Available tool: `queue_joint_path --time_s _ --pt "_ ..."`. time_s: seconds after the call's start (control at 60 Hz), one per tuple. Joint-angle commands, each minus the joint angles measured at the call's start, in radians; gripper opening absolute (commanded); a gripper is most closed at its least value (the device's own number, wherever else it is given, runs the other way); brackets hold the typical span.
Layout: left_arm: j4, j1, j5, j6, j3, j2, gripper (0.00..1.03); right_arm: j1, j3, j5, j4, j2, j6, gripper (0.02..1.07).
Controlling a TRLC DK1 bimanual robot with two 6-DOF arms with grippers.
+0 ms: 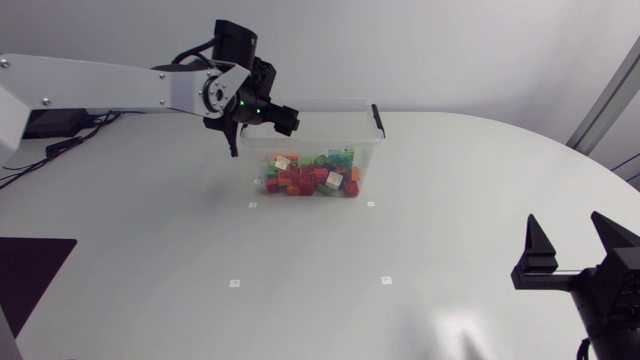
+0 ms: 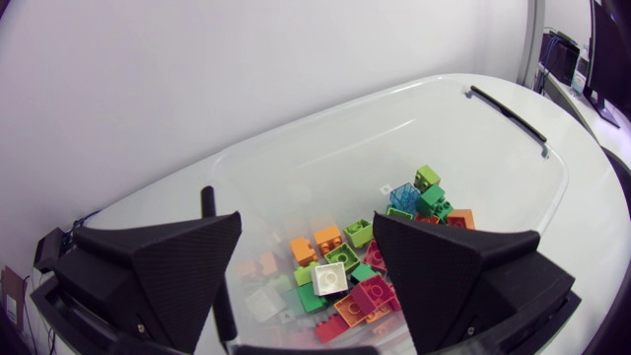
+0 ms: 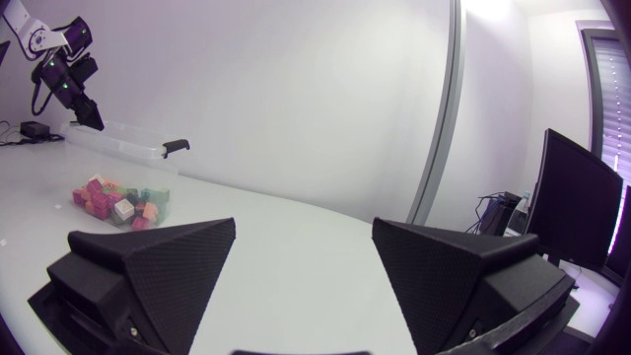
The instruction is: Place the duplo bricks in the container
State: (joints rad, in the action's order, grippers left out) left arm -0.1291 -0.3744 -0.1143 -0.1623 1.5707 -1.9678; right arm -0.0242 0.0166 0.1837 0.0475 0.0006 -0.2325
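Both spread: left fingers point(image 2: 158, 276) over container point(image 1: 366, 150) of bricks point(image 1: 310, 176), right fingers point(image 3: 463, 271) above table point(image 1: 450, 230).

Bright, even light throws faint soft shadows on the table point(image 1: 450, 250); wrist views bulge at edges.

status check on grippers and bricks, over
Left gripper open, empty, over the container at its left end. Right gripper open, empty, far off to the side. Duplo bricks piled inside. No obstruction seen.

Head view: high, facing down. Left wrist: container point(image 2: 325, 168) close under left gripper point(image 2: 306, 219). Right wrist: same container point(image 3: 123, 173) far ahead of right gripper point(image 3: 304, 222).
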Motion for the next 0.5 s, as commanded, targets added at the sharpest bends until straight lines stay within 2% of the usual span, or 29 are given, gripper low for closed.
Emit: queue_joint_path --time_s 0.0,0.283,0.383,0.483 --pt "0.008 0.015 -0.008 -0.026 -0.041 0.090 0.98 0.003 -0.021 -0.004 -0.011 -0.007 0.021 1.02" --pt "0.011 0.048 -0.008 -0.029 -0.172 0.290 0.98 -0.003 -0.021 -0.009 -0.011 -0.007 0.150 1.02" --pt "0.009 0.052 -0.008 -0.032 -0.221 0.371 0.98 -0.014 -0.021 -0.013 -0.011 -0.007 0.294 1.02" --pt "0.000 0.054 -0.008 -0.032 -0.256 0.429 0.98 -0.022 -0.021 -0.030 -0.012 -0.007 0.298 1.02"
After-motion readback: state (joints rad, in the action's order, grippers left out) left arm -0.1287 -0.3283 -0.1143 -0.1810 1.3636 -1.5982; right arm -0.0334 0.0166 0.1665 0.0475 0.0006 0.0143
